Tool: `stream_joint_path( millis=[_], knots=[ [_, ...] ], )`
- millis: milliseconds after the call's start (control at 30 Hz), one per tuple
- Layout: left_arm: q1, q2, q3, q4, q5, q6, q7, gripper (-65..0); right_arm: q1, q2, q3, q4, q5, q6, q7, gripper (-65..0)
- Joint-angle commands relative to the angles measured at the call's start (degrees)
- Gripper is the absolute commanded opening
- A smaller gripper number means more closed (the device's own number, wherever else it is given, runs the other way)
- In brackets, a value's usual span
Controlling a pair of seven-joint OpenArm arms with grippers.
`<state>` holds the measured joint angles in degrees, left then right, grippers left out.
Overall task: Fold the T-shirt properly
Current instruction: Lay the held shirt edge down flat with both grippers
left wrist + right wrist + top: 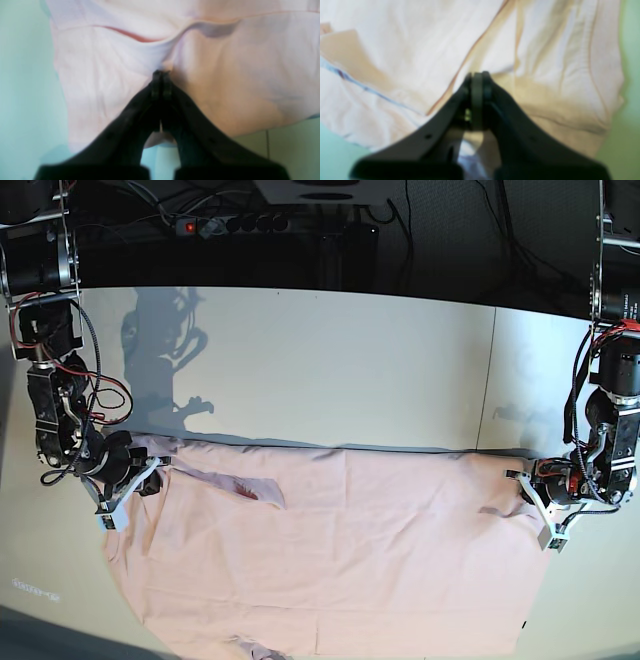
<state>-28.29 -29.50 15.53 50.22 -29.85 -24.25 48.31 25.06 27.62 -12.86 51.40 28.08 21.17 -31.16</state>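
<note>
The left pincer is pressing its jaws together on a pinch of pale pink cloth, and the fabric is puckering toward the tips, which indicates a real grip on the T-shirt. The right pincer is likewise standing with its jaws together; its tips are sitting on a seam line of the garment, and cloth seems caught between them, though the close view is blurred.

The T-shirt is lying spread across the near half of the desk, with its far edge running almost straight between the 2 arms. In the base view the left pincer is holding one end of that edge and the right pincer the other. This pairing is most likely keeping the edge taut, so the cloth can be carried over as 1 flat panel.

A small raised flap near the right pincer is showing a reddish fold. Faint lettering is visible on the desk from here.
</note>
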Motion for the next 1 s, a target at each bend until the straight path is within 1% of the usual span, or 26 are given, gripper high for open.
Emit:
stream_joint_path(
  millis=[0,100,200,300,433,600,667,700,800,900,967],
  knots=[
    [-0.87,-0.72,-0.22,0.31,0.31,-0.96,2.34,-65.0,-0.04,0.61,-0.11,0.37,-0.87,-2.99,-4.07,-65.0],
    [-0.85,-1.40,-0.24,0.74,-1.14,-3.67,4.07,-65.0,-0.13,0.81,-0.11,1.55,-0.81,-2.97,-6.21,-65.0],
    [0.61,-3.30,-0.24,2.91,-3.67,-3.93,5.40,-65.0,-1.46,1.14,0.66,3.78,-0.66,-2.97,-8.31,-65.0],
    [4.22,-5.68,-0.24,7.69,-4.33,-4.68,5.57,-65.0,-5.35,1.11,3.85,8.02,-0.66,-2.95,-9.18,-65.0],
    [10.25,-7.67,-0.24,15.67,-5.11,-4.92,5.55,-65.0,-10.99,1.14,9.49,14.01,-0.70,-2.95,-9.46,-65.0],
    [17.33,-9.09,-0.24,24.48,-4.70,-4.87,5.90,-65.0,-18.05,1.27,15.47,20.33,-0.66,-2.89,-11.91,-65.0],
    [20.13,-9.60,-0.24,26.95,-4.09,-4.52,5.97,-65.0,-21.20,1.25,17.42,22.67,-0.66,-2.86,-11.89,-65.0],
    [21.46,-9.77,-0.37,28.02,-3.65,-3.80,5.95,-65.0,-22.58,1.25,18.18,23.69,-0.63,-2.78,-11.89,-65.0],
    [25.66,-9.88,-2.49,30.93,-3.58,-3.61,5.95,-65.0,-26.34,1.25,20.06,26.25,-0.66,-2.71,-11.89,-65.0],
    [30.82,-9.88,-5.95,34.99,-3.54,-3.65,6.01,-65.0,-29.70,1.25,21.66,28.59,-0.68,-1.44,-11.89,-65.0],
    [34.53,-9.88,-8.22,38.25,-3.54,-3.65,5.99,-65.0,-31.45,1.25,22.69,29.97,-0.63,-1.38,-11.91,-65.0]
  ],
)
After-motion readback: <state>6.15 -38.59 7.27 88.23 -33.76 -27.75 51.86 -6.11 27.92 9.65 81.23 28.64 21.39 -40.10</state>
